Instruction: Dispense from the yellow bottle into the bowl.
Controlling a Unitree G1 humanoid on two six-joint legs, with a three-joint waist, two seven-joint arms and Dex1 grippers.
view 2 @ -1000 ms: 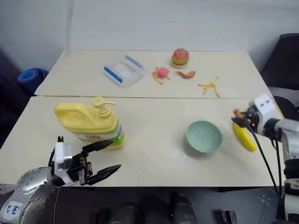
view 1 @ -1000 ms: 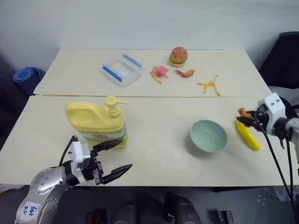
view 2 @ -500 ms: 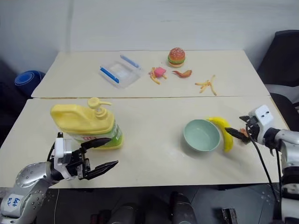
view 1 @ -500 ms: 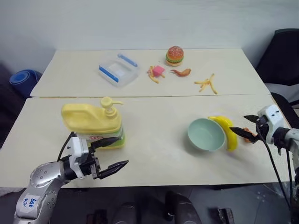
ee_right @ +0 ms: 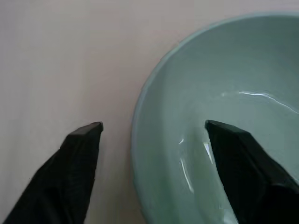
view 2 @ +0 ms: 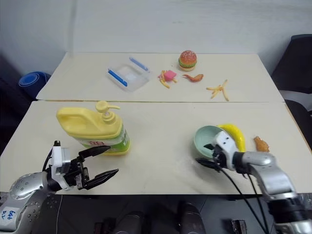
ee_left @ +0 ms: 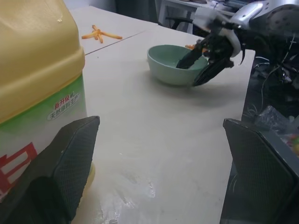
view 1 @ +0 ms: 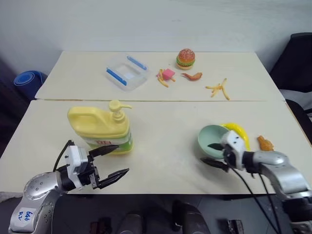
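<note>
- Two pale tables (view 1: 161, 146) are standing end to end before a white wall.
- The yellow bottle (view 1: 101, 128) is standing upright at the left of the frame.
- The left tool (view 1: 109, 162) is hovering just below the bottle, spread wide and gripping nothing.
- The bowl (view 1: 213, 137) is sitting at lower right, with a banana (view 1: 238, 133) touching its far side.
- The right tool (view 1: 213, 154) is straddling the bowl's near rim, one finger (ee_right: 243, 168) inside, jaws parted.

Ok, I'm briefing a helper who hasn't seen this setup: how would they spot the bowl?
Look at the nearer of the two pale tables, on its right half, across from the big yellow bottle. The bowl is the small round mint-green dish there, with a banana against its far-right side; it is smooth and plain, unlike the clear blue-clipped container on the far table.
</note>
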